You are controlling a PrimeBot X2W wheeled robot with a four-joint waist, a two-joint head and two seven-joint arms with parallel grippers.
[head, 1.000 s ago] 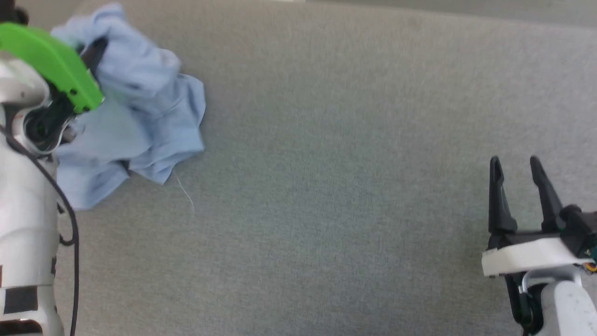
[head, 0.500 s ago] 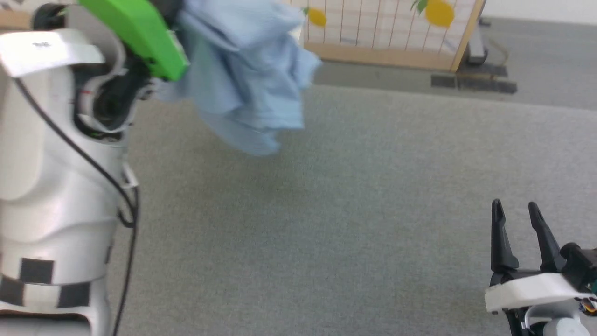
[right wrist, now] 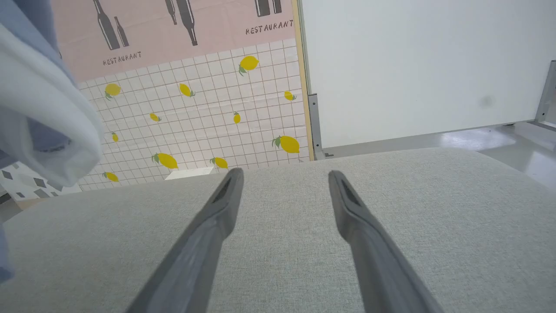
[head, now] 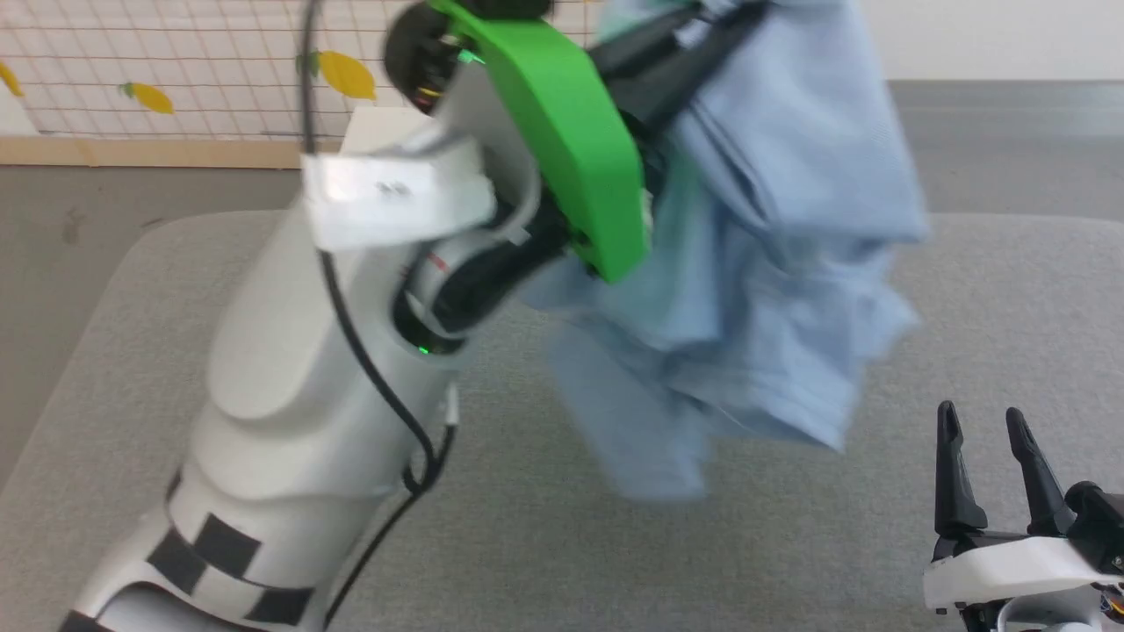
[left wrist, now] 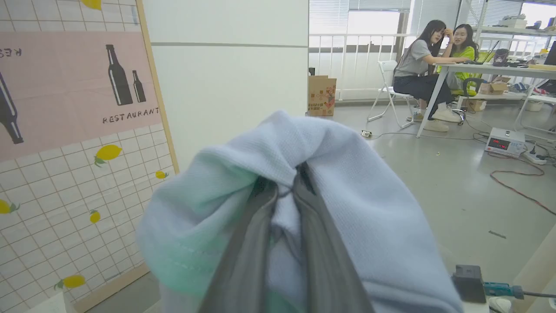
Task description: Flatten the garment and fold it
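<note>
Left fingers (left wrist: 247,243), clamped on the shirt (head: 773,290), have lifted it off the bench (head: 1010,290), still bunched, so flattening remains; right fingers (head: 953,474) hover open well above the bench.

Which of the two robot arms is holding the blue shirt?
The left arm, with the green cover: its jaws are shut on the shirt. The right arm's jaws stand open, empty.

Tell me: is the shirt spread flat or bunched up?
Bunched up. The garment hangs in crumpled folds from the left pincer, shut on a fold. Whether its blurred lower edge touches the grey surface, cannot tell.
</note>
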